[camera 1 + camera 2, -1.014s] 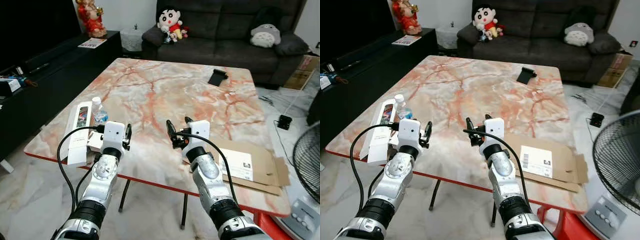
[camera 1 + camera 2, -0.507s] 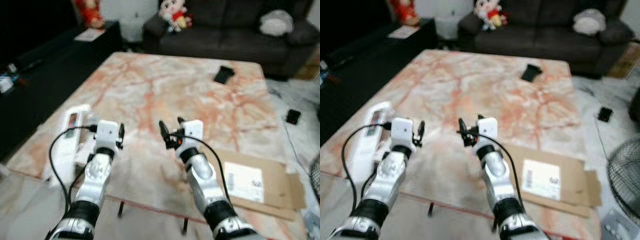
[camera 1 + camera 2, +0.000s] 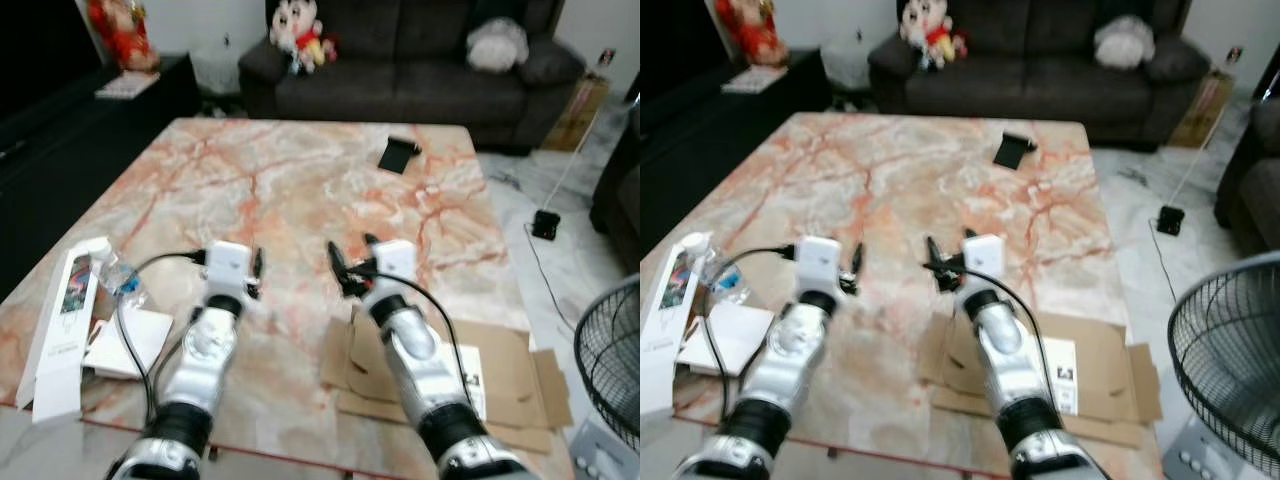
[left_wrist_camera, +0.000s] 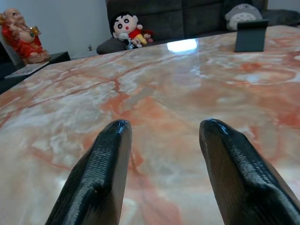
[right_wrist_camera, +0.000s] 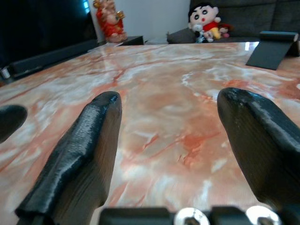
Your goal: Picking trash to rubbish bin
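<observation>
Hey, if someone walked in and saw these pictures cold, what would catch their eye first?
Probably the big pink-veined marble table, with the robot's left hand and right hand held out over its near half, both open and empty. Next, the flattened cardboard lying at the table's near right corner, and the white box with a plastic bottle at its near left edge.

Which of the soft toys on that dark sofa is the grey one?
The round grey plush near the sofa's right end; the other, the cartoon-boy doll, wears red.

Marble-topped table (image 3: 300, 190) before a dark sofa (image 3: 400, 60)
</observation>
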Controlling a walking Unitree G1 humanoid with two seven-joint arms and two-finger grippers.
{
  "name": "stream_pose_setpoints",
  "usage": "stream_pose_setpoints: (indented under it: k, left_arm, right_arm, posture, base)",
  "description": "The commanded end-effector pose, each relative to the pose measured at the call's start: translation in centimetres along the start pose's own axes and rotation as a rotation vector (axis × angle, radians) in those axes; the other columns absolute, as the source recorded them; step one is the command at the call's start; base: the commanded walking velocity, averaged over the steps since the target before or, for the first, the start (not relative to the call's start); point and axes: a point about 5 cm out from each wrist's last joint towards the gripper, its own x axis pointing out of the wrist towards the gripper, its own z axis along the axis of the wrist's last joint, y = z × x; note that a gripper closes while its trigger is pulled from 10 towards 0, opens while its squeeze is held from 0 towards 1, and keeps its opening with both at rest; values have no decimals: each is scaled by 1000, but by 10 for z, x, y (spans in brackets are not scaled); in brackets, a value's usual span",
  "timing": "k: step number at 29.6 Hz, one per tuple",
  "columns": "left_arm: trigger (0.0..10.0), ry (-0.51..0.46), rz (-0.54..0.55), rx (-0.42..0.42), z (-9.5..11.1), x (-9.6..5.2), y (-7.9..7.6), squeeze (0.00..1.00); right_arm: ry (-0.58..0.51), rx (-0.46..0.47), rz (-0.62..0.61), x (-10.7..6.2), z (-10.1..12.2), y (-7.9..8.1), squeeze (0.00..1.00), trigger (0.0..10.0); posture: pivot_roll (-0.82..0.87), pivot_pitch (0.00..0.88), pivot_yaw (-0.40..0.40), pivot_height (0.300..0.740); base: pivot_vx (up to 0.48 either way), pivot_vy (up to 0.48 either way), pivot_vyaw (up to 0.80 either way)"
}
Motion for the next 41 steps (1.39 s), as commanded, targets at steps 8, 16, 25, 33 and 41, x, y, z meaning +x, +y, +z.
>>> stream_pose_setpoints:
  k: [8,16,25,33,41]
  left_arm:
    - [10000,9,-7,9,-2,-3,4,0]
    - [10000,20,-13,5,-4,-4,2,0]
    - [10000,40,-33,10,-8,-5,-1,0]
    - [10000,69,-29,17,-14,-8,1,0]
    - [10000,189,-149,-108,-28,-12,-14,0]
  right_arm:
    - [49,-177,148,-14,-7,12,0,10000]
    - [74,-331,225,-34,-9,17,0,10000]
    - [149,-412,228,-45,-10,23,0,10000]
    - [273,-476,247,-53,-24,23,0,10000]
    - [397,-575,195,-54,-35,10,0,10000]
  posture:
    - [-55,0,8,740]
    - [-68,0,10,740]
    - [-74,0,12,740]
    - [-70,0,11,740]
    - [-66,0,9,740]
  base:
    - [0,0,0]
    - [0,0,0]
    - [0,0,0]
    - [0,0,0]
    - [0,0,0]
